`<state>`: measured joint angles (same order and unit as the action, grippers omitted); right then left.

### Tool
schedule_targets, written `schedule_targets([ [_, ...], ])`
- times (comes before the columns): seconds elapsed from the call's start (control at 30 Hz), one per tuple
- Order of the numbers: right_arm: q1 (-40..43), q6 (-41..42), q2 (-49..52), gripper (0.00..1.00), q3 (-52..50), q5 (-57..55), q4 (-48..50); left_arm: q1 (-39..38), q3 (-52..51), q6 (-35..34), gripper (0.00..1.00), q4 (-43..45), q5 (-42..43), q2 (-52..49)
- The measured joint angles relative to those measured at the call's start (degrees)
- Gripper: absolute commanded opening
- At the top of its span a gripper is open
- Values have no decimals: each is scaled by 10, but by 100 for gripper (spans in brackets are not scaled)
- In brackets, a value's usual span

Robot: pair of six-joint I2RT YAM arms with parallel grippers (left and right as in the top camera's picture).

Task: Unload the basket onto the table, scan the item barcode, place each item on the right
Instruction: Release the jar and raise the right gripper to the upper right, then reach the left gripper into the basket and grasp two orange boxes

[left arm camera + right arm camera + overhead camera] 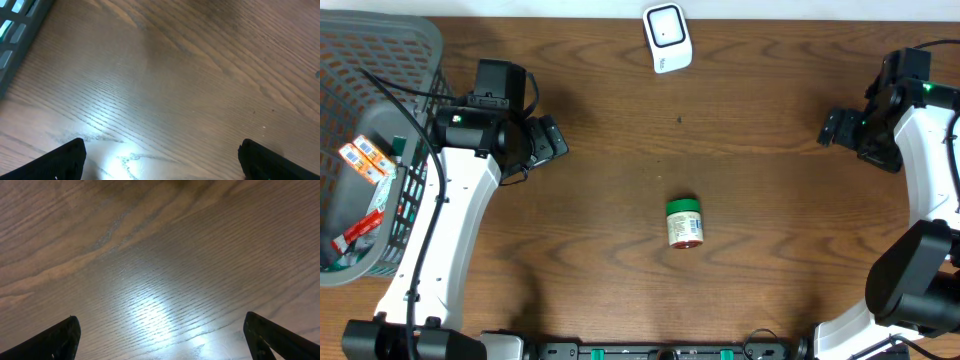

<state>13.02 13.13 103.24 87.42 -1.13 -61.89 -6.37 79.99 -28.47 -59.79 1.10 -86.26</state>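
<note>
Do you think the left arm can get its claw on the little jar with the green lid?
Probably yes. The left claw is open and empty, and only bare table lies between it and the jar, which lies on its side.

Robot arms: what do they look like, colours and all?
The left arm and right arm have white shells and black joints. The left claw and right claw are black, two-fingered. A green light glows near each wrist; a black cable runs along the left arm.

Left arm (pixel 460 212) and right arm (pixel 930 150) show white links, black joints, green lights, black cables
</note>
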Motion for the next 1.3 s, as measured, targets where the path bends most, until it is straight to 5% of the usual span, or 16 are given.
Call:
schedule_targets([
  [0.43,0,0,0,99,0,0,0,0,0,-3,98,42,10,0],
  [0.53,0,0,0,99,0,0,0,0,0,-34,80,56,37,0],
  [0.57,0,0,0,99,0,0,0,0,0,-45,59,58,50,0],
  [0.6,0,0,0,99,0,0,0,0,0,-53,50,60,66,0],
  [0.63,0,0,0,99,0,0,0,0,0,-52,49,64,79,0],
  [0.8,0,0,0,99,0,0,0,-1,28,-45,57,32,110,-3],
  [0.97,0,0,0,99,0,0,0,9,195,-45,57,-46,64,-12],
  [1.2,0,0,0,99,0,0,0,113,403,-43,59,-68,-33,-1],
  [1.3,0,0,0,99,0,0,0,172,414,-46,72,-67,-87,4],
])
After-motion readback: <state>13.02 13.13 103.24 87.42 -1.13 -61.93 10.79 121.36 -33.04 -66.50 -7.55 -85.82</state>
